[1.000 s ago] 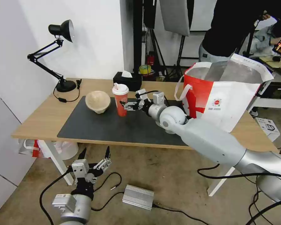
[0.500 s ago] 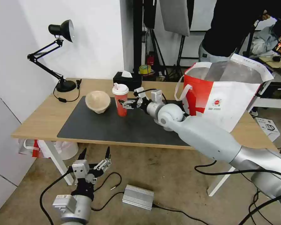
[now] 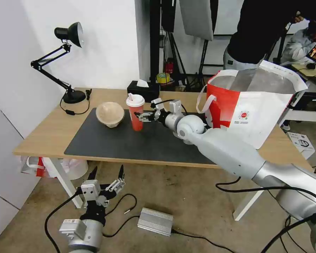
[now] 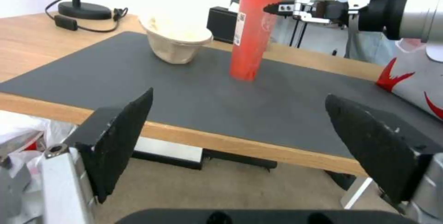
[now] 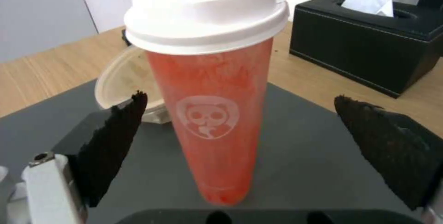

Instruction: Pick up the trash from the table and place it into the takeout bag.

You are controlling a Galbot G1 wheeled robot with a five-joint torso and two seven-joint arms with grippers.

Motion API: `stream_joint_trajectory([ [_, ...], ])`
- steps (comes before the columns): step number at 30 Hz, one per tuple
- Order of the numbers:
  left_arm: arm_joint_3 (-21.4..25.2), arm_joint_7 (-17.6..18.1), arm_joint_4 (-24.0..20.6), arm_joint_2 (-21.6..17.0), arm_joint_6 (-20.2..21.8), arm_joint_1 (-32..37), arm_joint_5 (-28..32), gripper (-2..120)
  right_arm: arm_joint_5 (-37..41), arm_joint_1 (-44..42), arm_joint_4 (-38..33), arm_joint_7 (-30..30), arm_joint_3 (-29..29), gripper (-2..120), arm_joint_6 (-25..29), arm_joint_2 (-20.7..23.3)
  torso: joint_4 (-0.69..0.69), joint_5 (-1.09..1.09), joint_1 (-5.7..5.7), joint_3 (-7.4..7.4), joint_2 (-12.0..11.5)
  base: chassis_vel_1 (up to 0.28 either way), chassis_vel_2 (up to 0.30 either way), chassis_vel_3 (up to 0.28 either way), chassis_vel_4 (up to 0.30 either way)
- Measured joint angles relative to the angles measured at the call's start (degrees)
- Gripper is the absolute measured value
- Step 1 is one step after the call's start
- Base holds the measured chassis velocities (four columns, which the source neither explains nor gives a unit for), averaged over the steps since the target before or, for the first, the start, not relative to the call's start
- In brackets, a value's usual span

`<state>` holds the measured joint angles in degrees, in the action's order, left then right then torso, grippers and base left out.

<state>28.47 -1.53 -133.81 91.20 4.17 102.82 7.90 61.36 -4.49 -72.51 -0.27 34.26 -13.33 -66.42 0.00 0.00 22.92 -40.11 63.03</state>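
- Red cup (image 3: 135,112): tall, tapered, translucent red, white domed lid, faint round cartoon logo on the side. Upright on the dark grey mat (image 3: 130,140), about mid-table, nearer the far edge of the mat. One cup.
- Beige pulp bowl (image 3: 110,114): round, matte, pale tan, sits on the mat just at 9 o'clock of the cup, close but apart. One bowl.
- Trash items on the table: two counted (cup, bowl).
- Takeout bag (image 3: 251,105): boxy white and red tote, silver foil lining, white loop handle, small round red logo on the front. Stands open at 3 o'clock of the cup, on the right end of the table (image 3: 42,133). One bag.
- Right gripper (image 3: 143,116): reached across the mat from 3 o'clock, fingers spread wide, tips at the cup's upper body. In the right wrist view the cup (image 5: 210,99) stands centred between the two dark pads, gaps on both sides, not clamped.
- Left gripper (image 3: 107,177): low in front of the table's near edge, over the floor, fingers apart, holding nothing. Left wrist view looks across the mat at the cup (image 4: 251,30) and bowl (image 4: 178,42).
- Black tissue box (image 3: 143,90) at 12 o'clock of the cup, at the table's far edge. One.
- Black desk lamp (image 3: 65,59) at 10 o'clock, far left corner. One.
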Motion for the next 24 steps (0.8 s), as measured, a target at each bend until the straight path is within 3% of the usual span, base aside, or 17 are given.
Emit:
stream_joint_trajectory([
  [24, -0.48, 0.02, -0.21, 0.03, -0.08, 0.22, 0.28, 100, -0.89, 1.09, 2.88, -4.96, -0.05, 100, -0.51, -1.20, 0.00, 0.00, 0.00, 0.00, 0.00, 0.000, 0.000, 0.000, 0.000],
])
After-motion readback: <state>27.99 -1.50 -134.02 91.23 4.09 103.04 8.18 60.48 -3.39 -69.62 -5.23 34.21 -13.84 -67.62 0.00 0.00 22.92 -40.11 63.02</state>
